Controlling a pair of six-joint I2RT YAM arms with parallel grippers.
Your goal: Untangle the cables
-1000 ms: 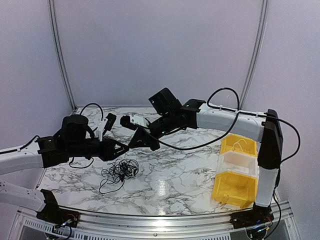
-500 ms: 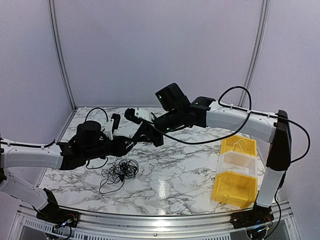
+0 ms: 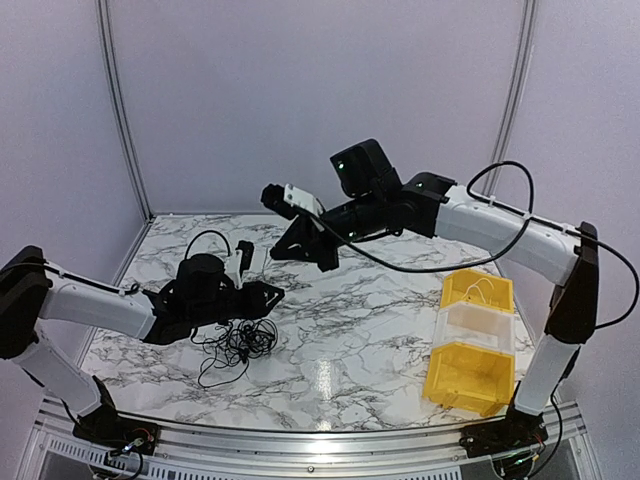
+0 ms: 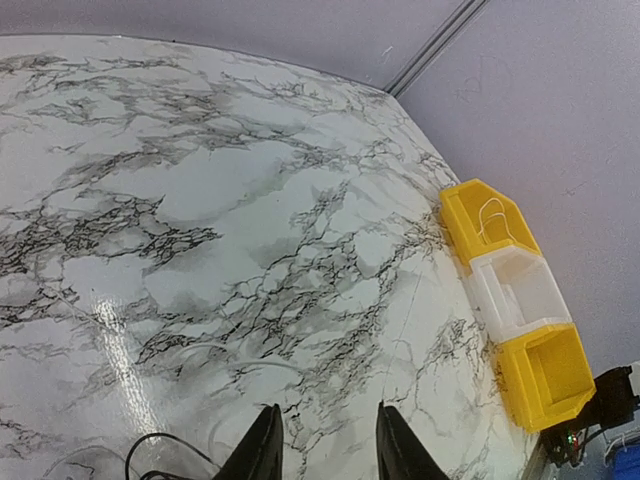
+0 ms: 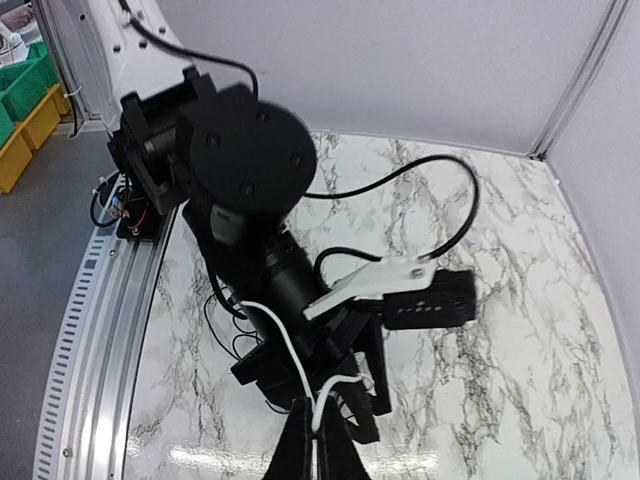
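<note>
- Right end effector [image 5: 313, 426], pinching the white cable [image 5: 283, 350], rose up and back from the cable bundle [image 3: 240, 342]. It had been low, just behind the bundle. It ended well above and behind it.
- Right forearm's wrist end lifted with it; elbow swung out to the right.
- Left end effector [image 4: 326, 425] had met the right one tip to tip. The two parted.
- Left wrist slid in toward the bundle and dropped lower over the desk [image 3: 380, 330], just behind the bundle.
- Left elbow came into view, far left of the bundle.

Marble table [image 3: 380, 330], tangled cables [image 3: 240, 345], yellow bins [image 3: 470, 375]
</note>
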